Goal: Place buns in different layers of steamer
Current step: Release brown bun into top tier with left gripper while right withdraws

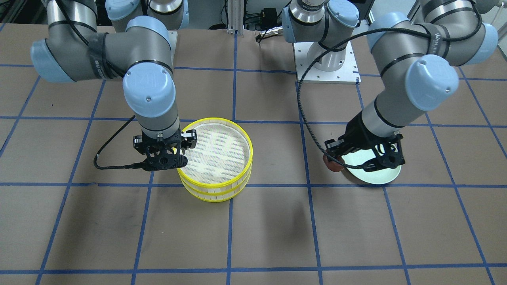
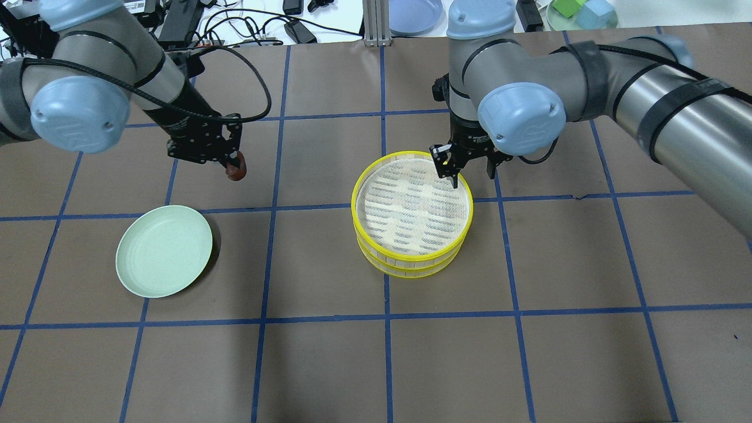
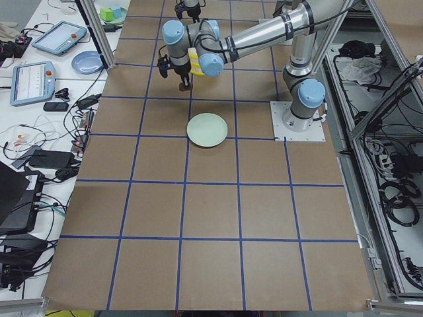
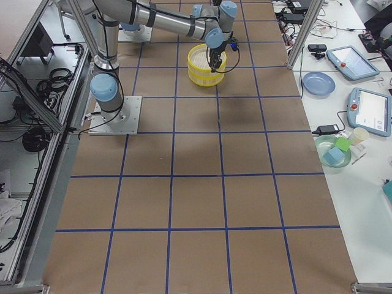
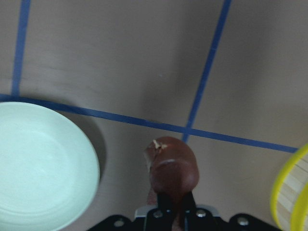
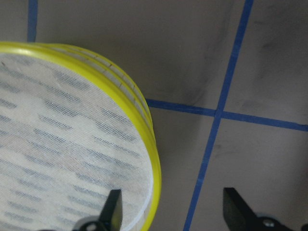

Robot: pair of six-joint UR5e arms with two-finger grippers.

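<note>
Two steamer layers are stacked at mid-table: the top layer (image 2: 354, 205), whose woven floor is bare, and the lower layer (image 2: 411, 271) under it. My right gripper (image 2: 470, 172) is open. Its fingers straddle the top layer's far-right rim, one inside and one outside, as the right wrist view (image 6: 173, 211) shows. My left gripper (image 2: 232, 163) is shut on the dark reddish-brown bun (image 2: 237, 171) and holds it above the table beside the plate. The bun also shows in the left wrist view (image 5: 171, 166). The pale cream bun is not in view.
An empty pale green plate (image 2: 163, 249) lies to the left of the steamer, near my left gripper. Blue tape lines grid the brown table. Tablets, a blue plate and cables lie beyond the table's far edge.
</note>
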